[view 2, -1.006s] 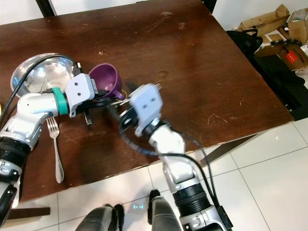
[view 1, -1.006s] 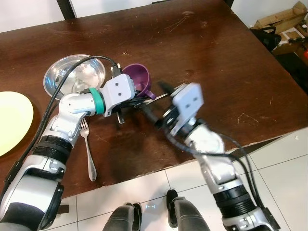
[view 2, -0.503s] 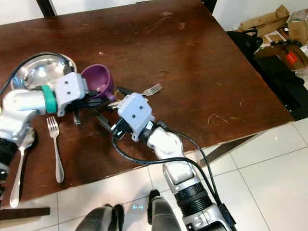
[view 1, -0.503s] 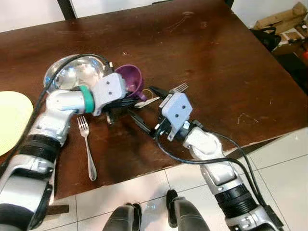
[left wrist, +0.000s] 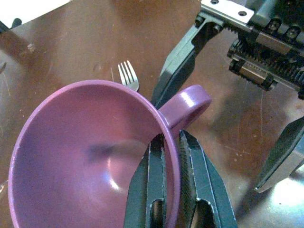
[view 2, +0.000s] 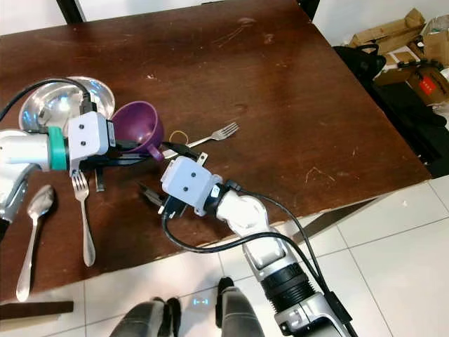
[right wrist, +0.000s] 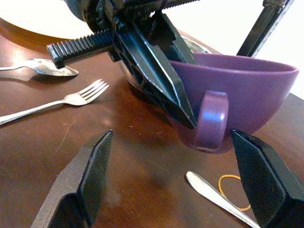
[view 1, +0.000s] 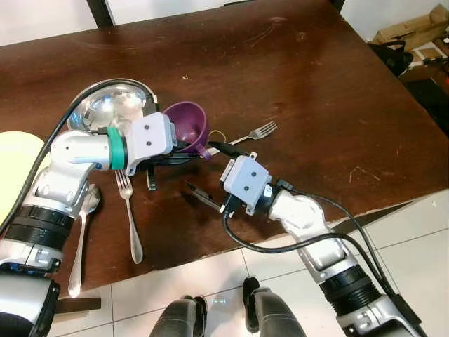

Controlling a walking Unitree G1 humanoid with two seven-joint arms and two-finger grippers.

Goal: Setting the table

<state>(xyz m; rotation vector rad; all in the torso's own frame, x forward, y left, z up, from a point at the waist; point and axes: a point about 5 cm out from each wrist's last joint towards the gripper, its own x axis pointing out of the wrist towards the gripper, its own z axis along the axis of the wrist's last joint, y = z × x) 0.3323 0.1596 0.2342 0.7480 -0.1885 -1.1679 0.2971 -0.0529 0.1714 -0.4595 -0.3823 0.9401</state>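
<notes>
A purple cup is held tilted just above the dark wooden table, its handle toward the table's front. My left gripper is shut on the cup's rim beside the handle, one finger inside and one outside. In front of the cup, low over the table, my right gripper is open wide and holds nothing. Its fingers point at the cup's handle. A fork lies to the right of the cup. A second fork and a spoon lie at the front left.
A steel bowl sits just behind and left of the cup. A yellow plate lies at the far left edge. A yellow rubber band lies by the cup. The table's front edge is close below my right gripper. Boxes and bags stand on the floor at the right.
My right gripper has dropped lower and drawn left toward the table's front, leaving a fork lying beside the cup. My left gripper has slid a little left with the cup.
</notes>
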